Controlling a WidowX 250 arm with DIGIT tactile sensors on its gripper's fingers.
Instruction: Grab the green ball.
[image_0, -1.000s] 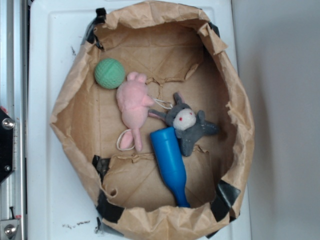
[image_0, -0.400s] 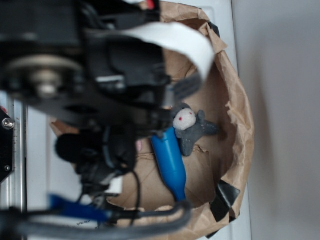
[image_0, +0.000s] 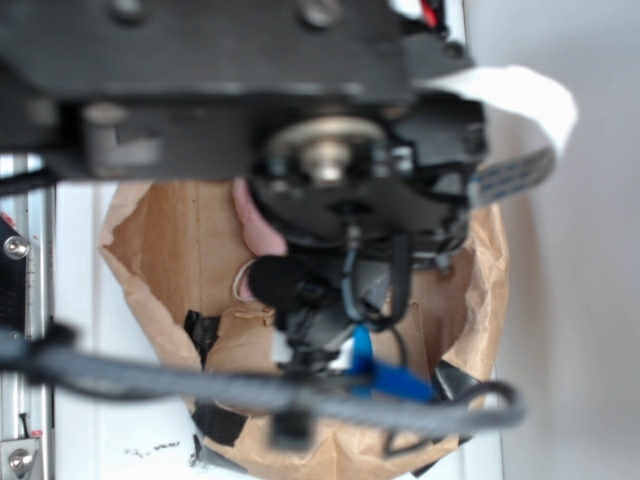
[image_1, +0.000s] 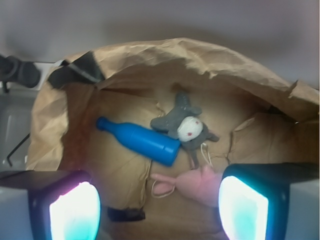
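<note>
In the exterior view the robot arm (image_0: 330, 170) fills most of the frame, a blurred black mass of housing, bolts and cables that covers the upper and middle part of the brown paper bag (image_0: 140, 230). Only the bag's left and right walls, its lower rim and strips of black tape (image_0: 200, 325) show around it, sitting on the white desk (image_0: 90, 300). A sliver of the pink plush toy (image_0: 250, 215) peeks out at the arm's left edge, and a blue patch (image_0: 362, 350) shows low in the frame (it could be the bottle or part of the wiring, I cannot tell which).

The wrist view looks into the bag (image_1: 200, 55). The tool (image_1: 159, 207) is spread wide, its two fingers (image_1: 75, 210) standing at the lower left and lower right corners with glowing pads and nothing between them but the pink plush toy on the bag floor. The blue bottle (image_1: 142, 142) lies on its side in the middle, neck pointing to the upper left. The grey plush toy (image_1: 186, 125) lies just right of the bottle's base, touching it. The pink plush toy (image_1: 192, 182) lies below both, next to the lower right finger.

The green ball is not visible in either view; the arm hides the part of the bag that the exterior view would otherwise show.
</note>
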